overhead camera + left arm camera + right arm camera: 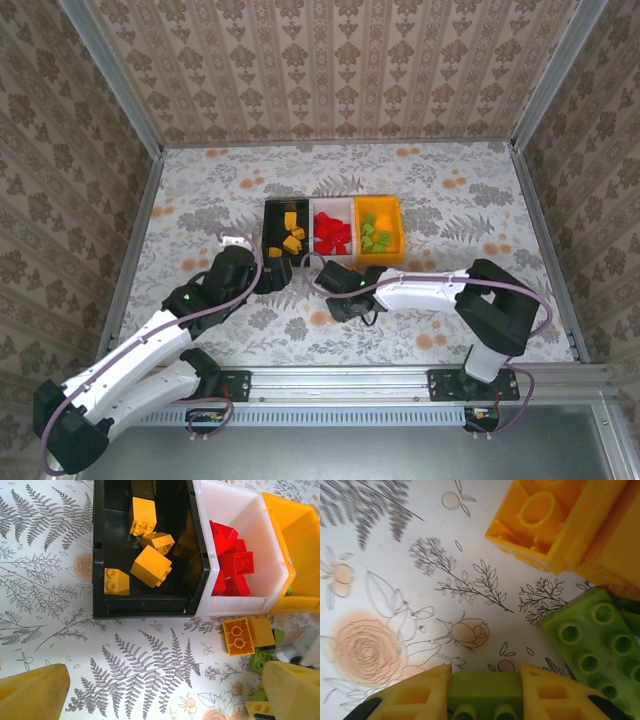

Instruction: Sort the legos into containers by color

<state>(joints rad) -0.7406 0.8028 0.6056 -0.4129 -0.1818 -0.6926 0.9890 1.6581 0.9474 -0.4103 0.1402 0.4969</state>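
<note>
Three containers stand side by side. The black bin [278, 232] [100, 555] holds orange legos [151, 566]. Red legos [235, 570] lie in the white bin [332, 212] [235, 510]. Light green legos [375, 235] fill the orange-yellow bin [392, 225] [300, 540]. My right gripper [345, 300] [485, 675] is low over the table, shut on a light green lego [485, 690]. A loose orange lego [545, 520] [245, 636] and another green lego [595, 640] lie just beyond it. My left gripper [272, 275] [162, 695] hovers open before the black bin with nothing between its fingers.
The loose bricks lie on the flower-patterned table [200, 200] just in front of the white and orange-yellow bins. Patterned walls [330, 70] enclose the table at the back and both sides. A metal rail [340, 380] runs along the near edge.
</note>
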